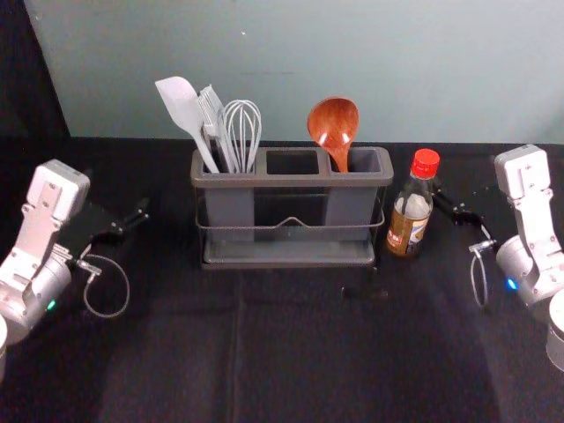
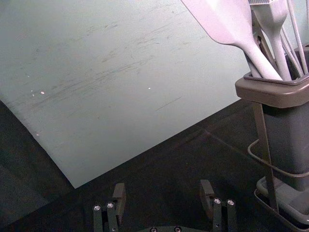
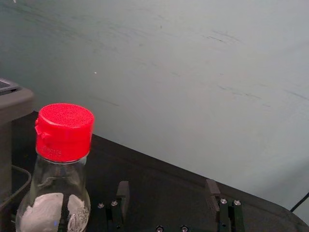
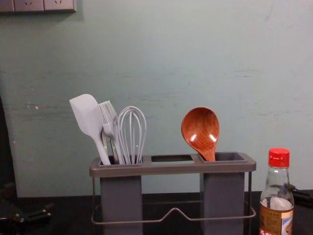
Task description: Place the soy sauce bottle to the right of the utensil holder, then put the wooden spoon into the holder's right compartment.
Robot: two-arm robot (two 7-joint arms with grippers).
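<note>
So that's one utensil holder [image 1: 282, 180], one soy sauce bottle [image 1: 406, 231], one wooden spoon [image 1: 334, 121], and look, one spatula [image 1: 181, 106], one brush [image 4: 111, 128], one whisk [image 4: 131, 131]!

A gripper could pass low over the black cloth [image 1: 291, 352] in front of the holder [image 1: 286, 180], or down between the left gripper [image 1: 130, 222] and the holder's left end. The bottle [image 1: 408, 225] stood in the way just beside the right end, the right gripper [image 1: 458, 210] near its outer side. From above, the spatula [image 1: 181, 104], brush [image 1: 212, 107] and whisk [image 1: 243, 113] obstructed the left compartment; a gap lay between whisk and spoon [image 1: 334, 122].
</note>
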